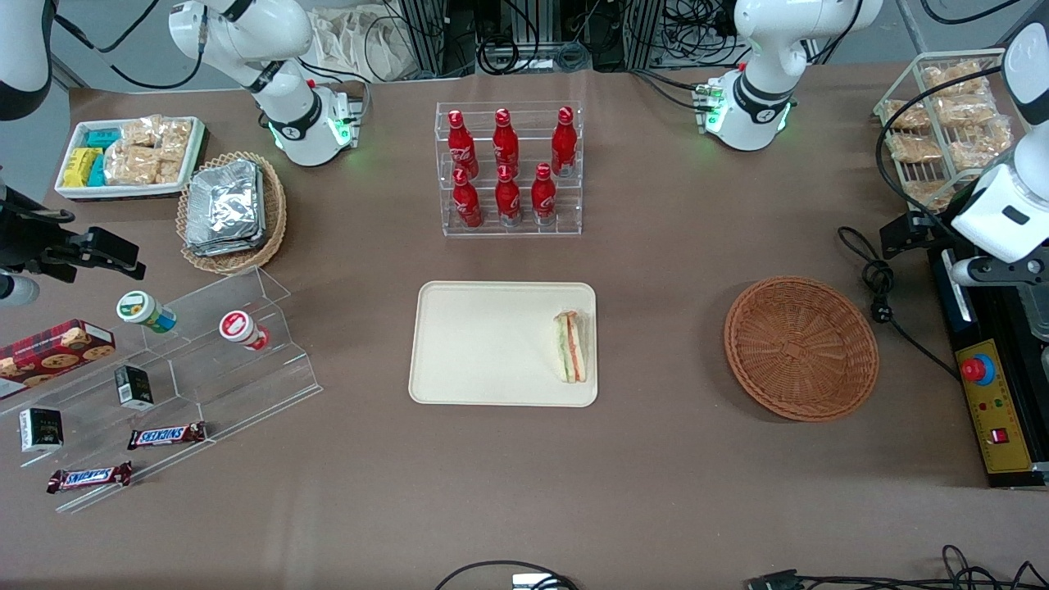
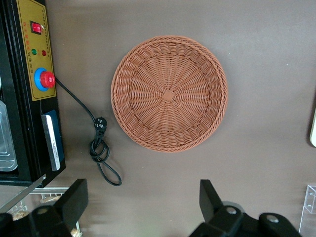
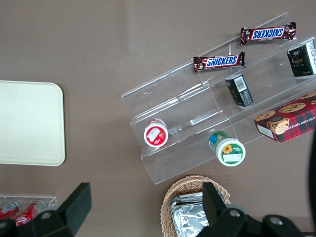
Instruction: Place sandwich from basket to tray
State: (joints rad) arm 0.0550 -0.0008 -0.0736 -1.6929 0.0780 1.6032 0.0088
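Gripper [image 2: 143, 207] jaws apart, above basket [image 2: 169, 93]

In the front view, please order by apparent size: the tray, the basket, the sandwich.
1. The tray, largest.
2. The basket, clearly smaller in footprint, now empty.
3. The sandwich, smallest, lying on the tray.

All lie on one table, so the order is reliable. The tool hangs open above the basket.

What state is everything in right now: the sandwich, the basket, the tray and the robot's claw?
Sandwich: lying on the tray, at its edge nearest the basket.
Basket: empty, upright on the table.
Tray: holds only the sandwich.
Gripper: open, empty, above the table beside the basket.
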